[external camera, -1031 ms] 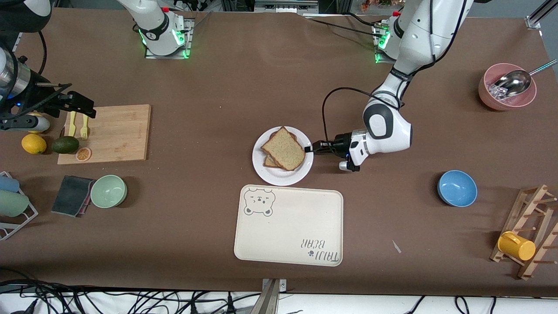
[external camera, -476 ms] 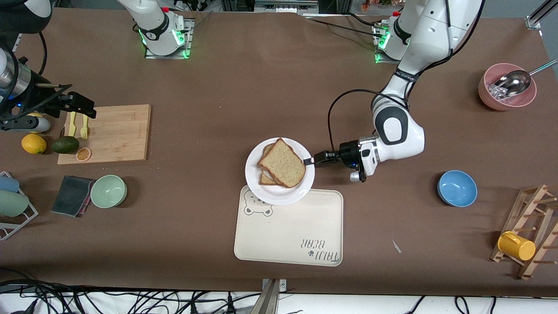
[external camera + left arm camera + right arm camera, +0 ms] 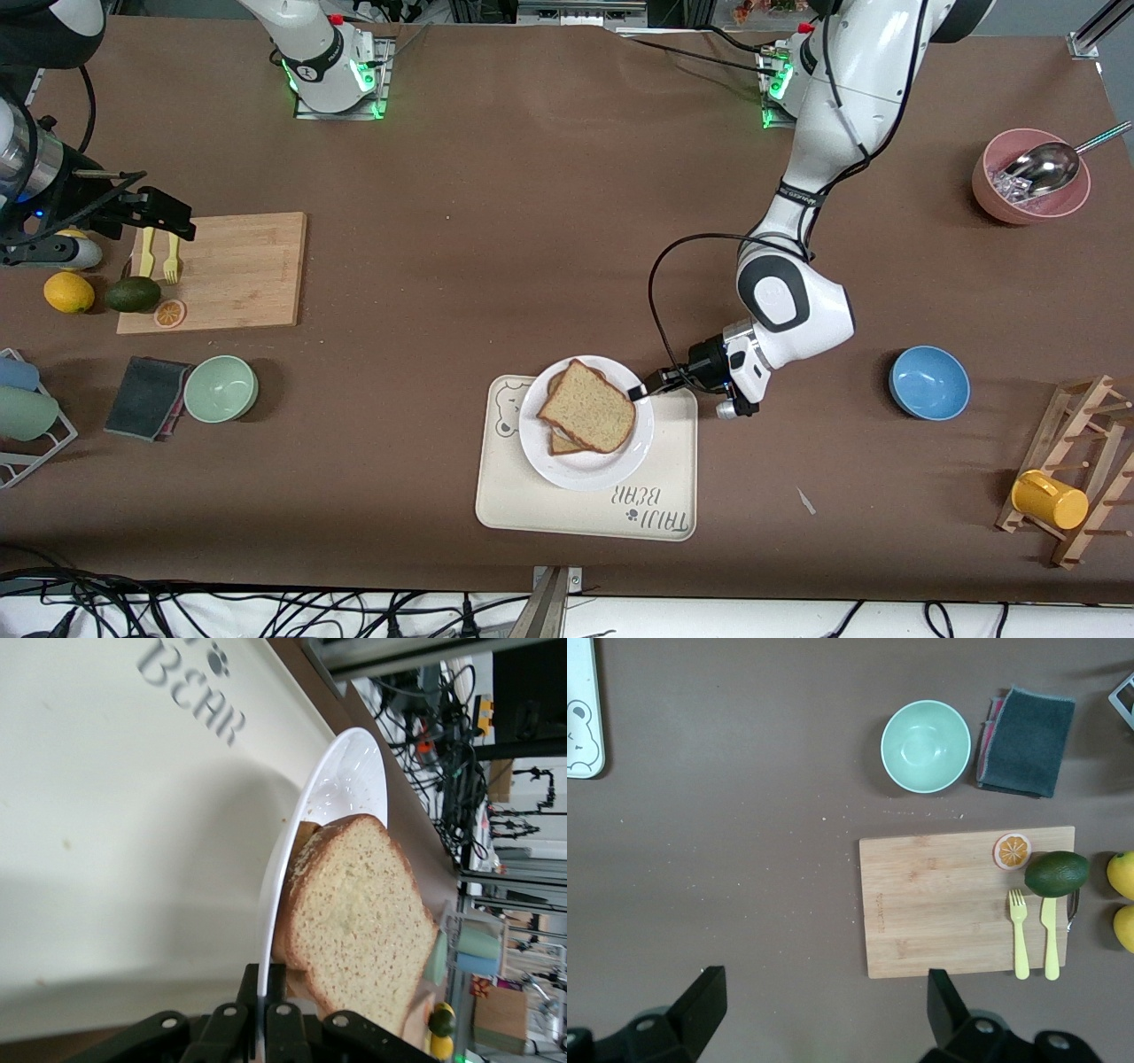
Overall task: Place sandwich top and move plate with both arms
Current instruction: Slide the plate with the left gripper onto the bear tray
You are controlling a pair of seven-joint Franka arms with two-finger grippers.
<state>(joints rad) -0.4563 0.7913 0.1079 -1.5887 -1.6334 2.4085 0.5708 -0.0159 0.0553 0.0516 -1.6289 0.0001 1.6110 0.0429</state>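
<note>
Bare table around tray (image 3: 532,505) — only blue bowl (image 3: 928,382) near left claw (image 3: 640,392) — passage open elsewhere.

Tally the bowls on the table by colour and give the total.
Green bowl: 1
Blue bowl: 1
Pink bowl, holding a metal scoop: 1
Total: 3 bowls

Blue bowl (image 3: 928,382), bear-print tray (image 3: 576,509), cutting board (image 3: 239,266)
</note>
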